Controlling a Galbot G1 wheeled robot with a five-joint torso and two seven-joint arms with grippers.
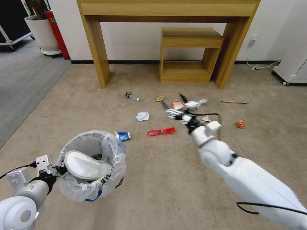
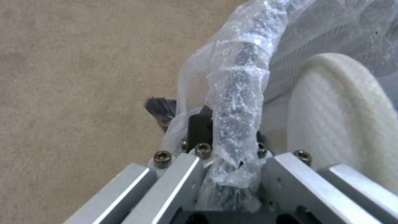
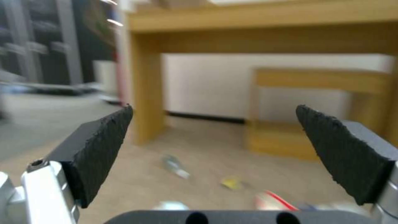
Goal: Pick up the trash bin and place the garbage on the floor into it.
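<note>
Head view: bag-lined trash bin (image 1: 92, 166) w/ slipper (image 1: 84, 165)

Beige-tan floor (image 1: 160, 179); white slipper (image 1: 84, 166); red wrapper (image 1: 161, 131)

small yellow scrap (image 1: 160, 98) unidentifiable, white slipper (image 1: 85, 165) partly hidden inside trash bin (image 1: 108, 179)

The bag-lined trash bin (image 1: 92, 166) hangs upright from the left hand (image 1: 56, 168), a white slipper (image 1: 84, 165) inside. Wrappers (image 1: 161, 131), cup (image 1: 123, 135) and bottle (image 1: 132, 96) litter the beige floor (image 1: 160, 179) around the right hand (image 1: 174, 103).
</note>
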